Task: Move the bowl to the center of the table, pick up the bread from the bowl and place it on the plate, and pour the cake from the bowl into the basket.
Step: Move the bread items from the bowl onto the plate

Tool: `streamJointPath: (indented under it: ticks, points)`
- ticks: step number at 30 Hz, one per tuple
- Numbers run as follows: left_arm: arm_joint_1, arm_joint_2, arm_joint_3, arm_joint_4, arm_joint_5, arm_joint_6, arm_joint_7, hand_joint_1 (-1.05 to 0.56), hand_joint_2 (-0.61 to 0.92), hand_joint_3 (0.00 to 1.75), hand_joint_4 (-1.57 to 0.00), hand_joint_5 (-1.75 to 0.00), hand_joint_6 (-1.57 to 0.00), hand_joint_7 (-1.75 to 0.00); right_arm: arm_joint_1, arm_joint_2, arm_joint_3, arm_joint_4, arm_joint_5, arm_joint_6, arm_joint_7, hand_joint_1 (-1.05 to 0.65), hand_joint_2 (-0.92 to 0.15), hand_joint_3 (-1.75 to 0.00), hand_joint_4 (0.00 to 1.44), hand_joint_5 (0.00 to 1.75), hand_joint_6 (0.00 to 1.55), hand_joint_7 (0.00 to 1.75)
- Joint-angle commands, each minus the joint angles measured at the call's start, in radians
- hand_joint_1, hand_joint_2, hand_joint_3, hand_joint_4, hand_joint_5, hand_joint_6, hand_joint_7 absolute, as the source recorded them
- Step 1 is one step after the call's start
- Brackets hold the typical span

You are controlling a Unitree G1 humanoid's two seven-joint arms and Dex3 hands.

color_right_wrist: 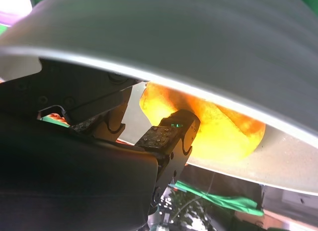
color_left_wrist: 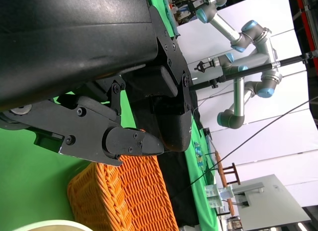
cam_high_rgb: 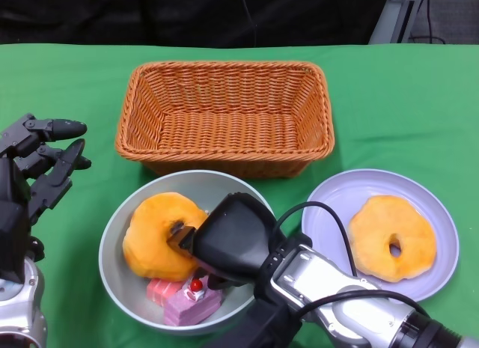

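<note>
Head view: one grey bowl (cam_high_rgb: pixel 120 277) near front-centre of green bench (cam_high_rgb: pixel 389 101), holding one bread (cam_high_rgb: pixel 150 239) and two pink cakes (cam_high_rgb: pixel 183 299). Right hand (cam_high_rgb: pixel 224 239) reaches into bowl, fingers at bread's hole; firm grip not clear. Second bread (cam_high_rgb: pixel 391 237) on one lilac plate (cam_high_rgb: pixel 329 213). One empty basket (cam_high_rgb: pixel 224 116) behind bowl. Left hand (cam_high_rgb: pixel 41 165) slightly open, fingers apart, holding nothing.

Right wrist view: fingertip (color_right_wrist: pixel 169 134) touching bread (color_right_wrist: pixel 218 131) under bowl rim (color_right_wrist: pixel 198 47).

Left wrist view: left hand (color_left_wrist: pixel 144 126) above basket corner (color_left_wrist: pixel 124 196).

A robotics lab: jointed robot arms (color_left_wrist: pixel 243 67) stand behind the green-covered table (cam_high_rgb: pixel 389 93).
</note>
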Motion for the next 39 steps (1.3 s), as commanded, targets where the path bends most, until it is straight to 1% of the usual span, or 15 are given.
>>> streamJointPath:
  ticks: [1, 3, 8, 9, 11, 14, 17, 20, 24, 27, 29, 31, 32, 35, 39]
  points:
    - [-0.016, 0.015, 0.006, 0.011, -0.006, -0.013, -0.004, -0.2, 0.92, 0.27, -0.82, -1.24, -0.84, -0.88, 0.009, -0.017, -0.007, 0.05, 0.034, -0.06, -0.048, -0.39, -0.92, -0.01, 0.77, 0.93, 0.81, 0.01]
    - [-0.016, 0.016, 0.006, 0.012, -0.006, -0.013, -0.004, -0.2, 0.92, 0.26, -0.82, -1.24, -0.84, -0.89, 0.002, -0.018, -0.009, 0.07, 0.043, -0.09, -0.089, -0.35, -0.89, 0.0, 0.79, 0.99, 0.86, 0.03]
    - [-0.014, 0.014, 0.004, 0.008, -0.001, -0.017, 0.003, -0.2, 0.92, 0.26, -0.83, -1.23, -0.85, -0.89, -0.006, -0.009, -0.026, 0.13, 0.083, -0.172, -0.198, -0.43, -0.92, -0.02, 0.81, 1.07, 0.98, 0.06]
    - [-0.013, 0.014, 0.004, 0.008, 0.0, -0.019, 0.002, -0.2, 0.92, 0.26, -0.83, -1.23, -0.85, -0.89, -0.012, -0.007, -0.029, 0.149, 0.093, -0.195, -0.224, -0.43, -0.91, -0.01, 0.83, 1.03, 1.0, 0.06]
    - [-0.013, 0.014, 0.003, 0.007, 0.001, -0.021, 0.001, -0.21, 0.92, 0.26, -0.83, -1.23, -0.85, -0.89, -0.023, -0.003, -0.029, 0.185, 0.102, -0.227, -0.275, -0.42, -0.9, 0.0, 0.9, 0.85, 1.03, 0.04]
    - [-0.01, 0.014, 0.0, 0.003, 0.004, -0.019, 0.004, -0.21, 0.92, 0.26, -0.82, -1.23, -0.85, -0.89, -0.041, 0.006, -0.021, 0.244, 0.101, -0.259, -0.357, -0.43, -0.89, 0.0, 0.93, 0.8, 1.08, 0.05]
    - [-0.01, 0.013, -0.001, 0.004, 0.01, -0.017, 0.015, -0.2, 0.92, 0.26, -0.83, -1.23, -0.85, -0.88, -0.053, 0.016, -0.018, 0.294, 0.101, -0.282, -0.423, -0.45, -0.89, 0.0, 0.93, 0.77, 1.1, 0.04]
    - [-0.01, 0.016, -0.005, 0.005, 0.014, -0.017, 0.013, -0.21, 0.92, 0.25, -0.83, -1.23, -0.85, -0.88, -0.064, 0.025, -0.019, 0.333, 0.106, -0.305, -0.467, -0.46, -0.89, 0.0, 0.93, 0.75, 1.12, 0.04]
    - [-0.011, 0.016, -0.004, 0.004, 0.012, -0.017, 0.007, -0.19, 0.92, 0.26, -0.82, -1.22, -0.84, -0.87, -0.075, 0.033, -0.015, 0.364, 0.096, -0.309, -0.518, -0.47, -0.89, 0.0, 0.81, 1.06, 1.14, 0.02]
    - [-0.013, 0.015, -0.001, 0.008, 0.009, -0.013, 0.009, -0.18, 0.92, 0.27, -0.83, -1.22, -0.84, -0.88, -0.081, 0.037, -0.013, 0.382, 0.093, -0.312, -0.55, -0.47, -0.88, 0.0, 0.74, 1.21, 1.15, 0.02]
    - [-0.013, 0.018, -0.003, 0.012, 0.018, -0.016, 0.016, -0.18, 0.92, 0.27, -0.83, -1.22, -0.84, -0.88, -0.083, 0.038, -0.017, 0.388, 0.104, -0.325, -0.554, -0.45, -0.88, 0.0, 0.72, 1.2, 1.15, 0.01]
    - [-0.015, 0.019, -0.002, 0.018, 0.017, -0.021, 0.012, -0.19, 0.92, 0.27, -0.83, -1.22, -0.84, -0.87, -0.085, 0.036, -0.021, 0.388, 0.107, -0.331, -0.559, -0.44, -0.89, 0.0, 0.73, 1.1, 1.13, 0.0]
    - [-0.015, 0.018, 0.0, 0.019, 0.013, -0.02, 0.009, -0.2, 0.92, 0.27, -0.83, -1.21, -0.84, -0.87, -0.087, 0.035, -0.022, 0.388, 0.107, -0.333, -0.565, -0.44, -0.88, 0.0, 0.75, 1.09, 1.13, 0.0]
    - [-0.014, 0.016, 0.0, 0.016, 0.016, -0.016, 0.017, -0.21, 0.92, 0.26, -0.83, -1.21, -0.85, -0.87, -0.091, 0.032, -0.025, 0.389, 0.106, -0.342, -0.586, -0.45, -0.87, 0.0, 0.72, 1.18, 1.14, 0.01]
    - [-0.013, 0.018, -0.002, 0.014, 0.02, -0.017, 0.026, -0.19, 0.92, 0.27, -0.84, -1.2, -0.85, -0.86, -0.094, 0.03, -0.028, 0.392, 0.105, -0.351, -0.616, -0.43, -0.87, 0.0, 0.73, 1.23, 1.15, 0.01]
